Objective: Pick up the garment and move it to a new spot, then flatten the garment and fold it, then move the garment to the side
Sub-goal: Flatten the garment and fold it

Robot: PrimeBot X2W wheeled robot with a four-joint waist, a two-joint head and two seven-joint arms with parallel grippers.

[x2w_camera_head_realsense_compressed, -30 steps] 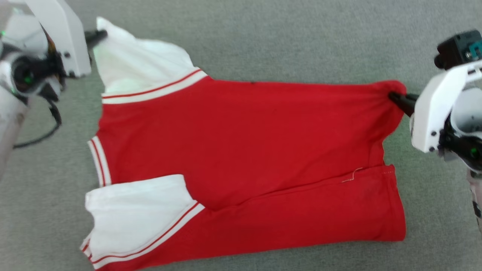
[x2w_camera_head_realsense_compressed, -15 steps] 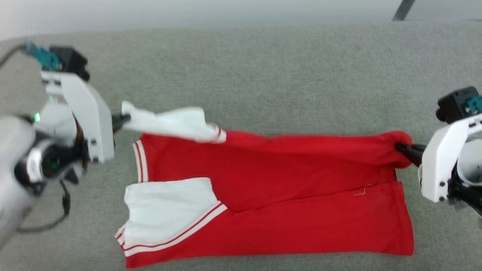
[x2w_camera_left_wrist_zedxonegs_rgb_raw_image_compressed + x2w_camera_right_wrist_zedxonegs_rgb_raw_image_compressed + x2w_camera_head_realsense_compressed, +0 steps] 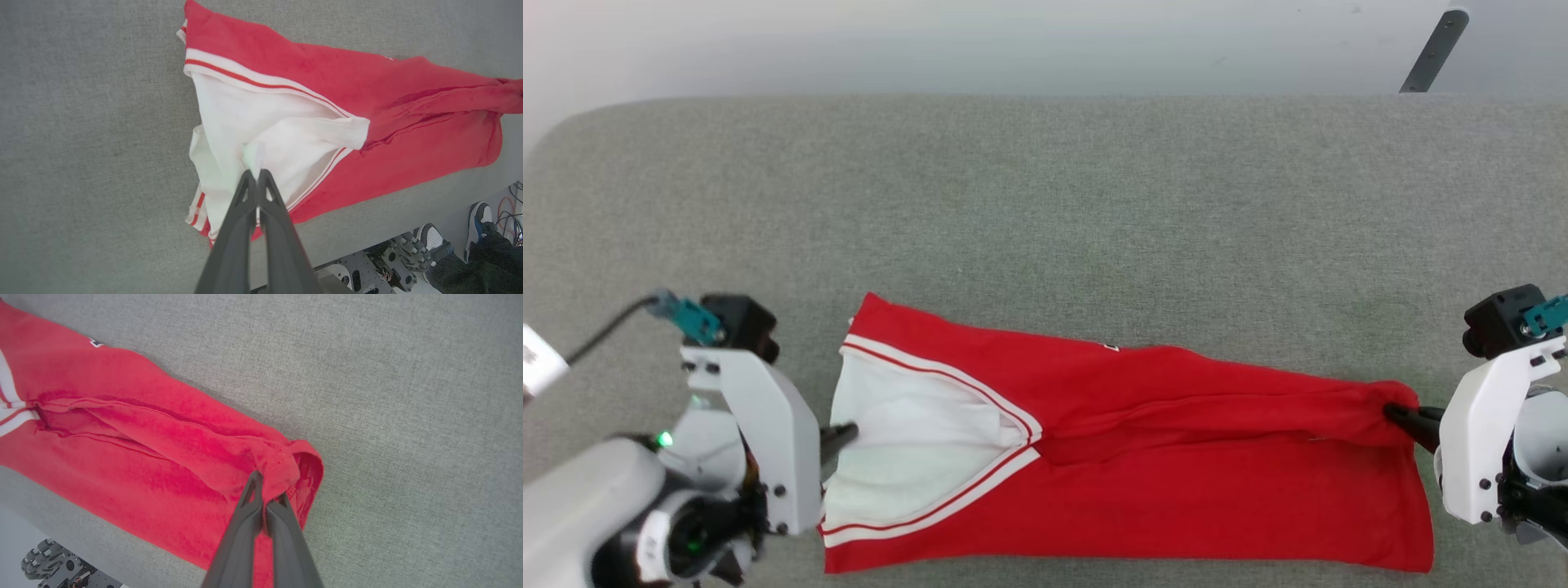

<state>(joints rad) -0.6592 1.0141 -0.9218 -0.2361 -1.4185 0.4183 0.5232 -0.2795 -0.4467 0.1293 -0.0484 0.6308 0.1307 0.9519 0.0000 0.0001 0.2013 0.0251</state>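
Note:
The garment [image 3: 1176,490], a red shirt with white sleeves and red-white stripe trim, lies folded lengthwise on the grey surface near its front edge. My left gripper [image 3: 845,433] is shut on the white sleeve cloth at the garment's left end; the left wrist view shows the pinch [image 3: 255,173] on the white fabric [image 3: 261,122]. My right gripper [image 3: 1401,415] is shut on the bunched red hem corner at the right end, seen up close in the right wrist view, gripper [image 3: 267,490], with the garment [image 3: 143,437] stretching away to the left. The lettering is mostly hidden.
The grey fabric-covered table [image 3: 1045,212] stretches wide behind the garment. A dark bar [image 3: 1433,51] stands beyond the far right edge. Past the table's near edge the left wrist view shows the robot's wheeled base [image 3: 404,253] and a person's shoes [image 3: 478,216].
The camera has tilted, so the picture shifted. Both grippers carried the garment's far edge toward the near side, folding the upper half over the lower; the far white sleeve now lies on the near one.

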